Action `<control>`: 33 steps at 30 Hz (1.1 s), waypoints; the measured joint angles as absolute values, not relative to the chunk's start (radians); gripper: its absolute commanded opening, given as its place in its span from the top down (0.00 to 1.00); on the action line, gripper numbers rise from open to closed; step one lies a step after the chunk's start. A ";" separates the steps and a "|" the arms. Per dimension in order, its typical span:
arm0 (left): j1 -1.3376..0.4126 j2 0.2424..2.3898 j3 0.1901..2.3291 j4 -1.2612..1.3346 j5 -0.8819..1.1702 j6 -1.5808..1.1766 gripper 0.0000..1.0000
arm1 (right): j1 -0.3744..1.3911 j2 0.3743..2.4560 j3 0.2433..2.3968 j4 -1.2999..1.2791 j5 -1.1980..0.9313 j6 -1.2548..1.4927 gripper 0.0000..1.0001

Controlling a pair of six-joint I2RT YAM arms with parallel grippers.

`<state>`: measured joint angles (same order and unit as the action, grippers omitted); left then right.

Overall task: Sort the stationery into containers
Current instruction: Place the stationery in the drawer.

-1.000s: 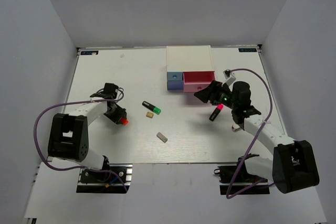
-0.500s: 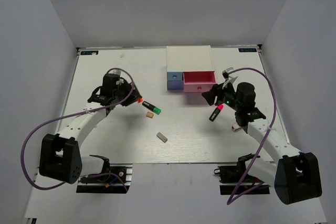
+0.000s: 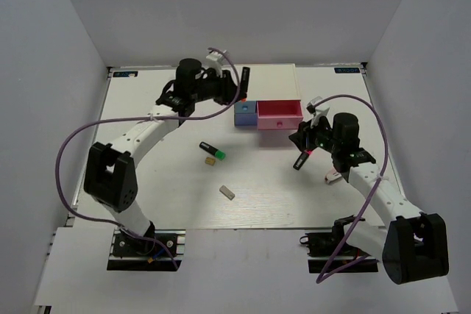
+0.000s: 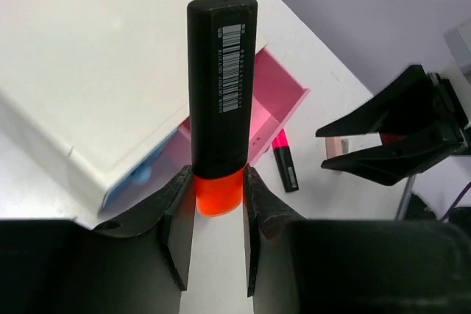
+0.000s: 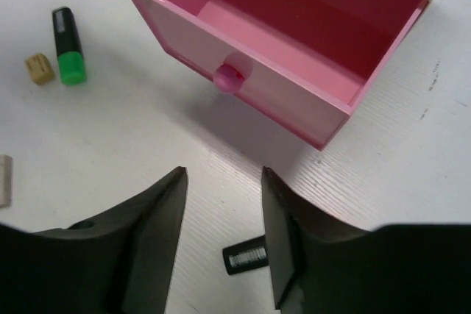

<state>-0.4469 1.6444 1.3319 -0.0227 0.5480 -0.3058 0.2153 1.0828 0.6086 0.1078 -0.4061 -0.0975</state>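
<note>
left gripper [image 4: 218, 185] clamps the orange-capped highlighter [image 4: 221, 86] by its cap end, long axis pointing straight out from the fingers. the open pink drawer [image 4: 285, 102] lies just beyond, slightly right. right gripper [image 5: 221, 204], spread and empty, hovers before that drawer, over the pink-capped highlighter [image 3: 301, 159].

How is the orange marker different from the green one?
The orange-capped marker is gripped by its cap in the left hand, up above the white drawer unit. The green-capped marker lies flat on the table beside a tan eraser, and no hand touches it. Their caps differ: one is orange-red, the other green. Both have short black bodies.
</note>
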 measured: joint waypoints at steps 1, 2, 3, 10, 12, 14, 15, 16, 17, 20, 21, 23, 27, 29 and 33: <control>-0.463 1.671 1.369 -0.022 0.562 -0.270 0.87 | 0.211 1.082 0.611 0.099 -0.407 -0.108 0.46; -0.476 1.695 1.400 -0.023 0.569 -0.237 0.86 | 0.207 1.081 0.612 0.092 -0.408 -0.115 0.46; -0.492 1.724 1.438 -0.024 0.580 -0.201 0.86 | 0.203 1.080 0.612 0.082 -0.408 -0.120 0.46; -0.595 1.897 1.613 -0.049 0.579 -0.033 0.80 | 0.177 1.068 0.611 0.048 -0.395 -0.125 0.42; -0.617 1.930 1.633 -0.068 0.560 -0.001 0.76 | 0.170 1.061 0.611 0.048 -0.389 -0.126 0.41; -0.641 1.957 1.643 -0.088 0.532 0.028 0.72 | 0.162 1.055 0.611 0.048 -0.379 -0.127 0.39; -0.649 1.967 1.645 -0.099 0.515 0.039 0.67 | 0.158 1.055 0.611 0.048 -0.371 -0.128 0.37; -0.658 1.974 1.645 -0.112 0.501 0.051 0.66 | 0.155 1.055 0.611 0.048 -0.364 -0.128 0.37; -0.667 1.979 1.645 -0.129 0.480 0.065 0.63 | 0.151 1.055 0.611 0.047 -0.358 -0.130 0.37; -0.686 1.983 1.648 -0.159 0.429 0.097 0.54 | 0.144 1.056 0.611 0.047 -0.335 -0.132 0.34; -0.690 1.983 1.650 -0.166 0.413 0.103 0.52 | 0.141 1.058 0.611 0.046 -0.331 -0.135 0.32; -0.696 1.983 1.659 -0.173 0.385 0.119 0.38 | 0.134 1.074 0.612 0.046 -0.324 -0.138 0.31; -0.701 1.983 1.690 -0.182 0.343 0.128 0.31 | 0.120 1.112 0.610 0.026 -0.325 -0.157 0.30; -0.701 1.983 1.715 -0.182 0.327 0.131 0.30 | 0.114 1.114 0.601 0.023 -0.345 -0.194 0.28; -0.703 1.983 1.756 -0.176 0.315 0.115 0.30 | 0.091 1.113 0.583 -0.001 -0.483 -0.393 0.28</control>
<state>-0.7033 1.9831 1.7561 -0.1764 0.3145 0.1150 0.0910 1.1130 0.5835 -0.0010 -0.4831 -0.3935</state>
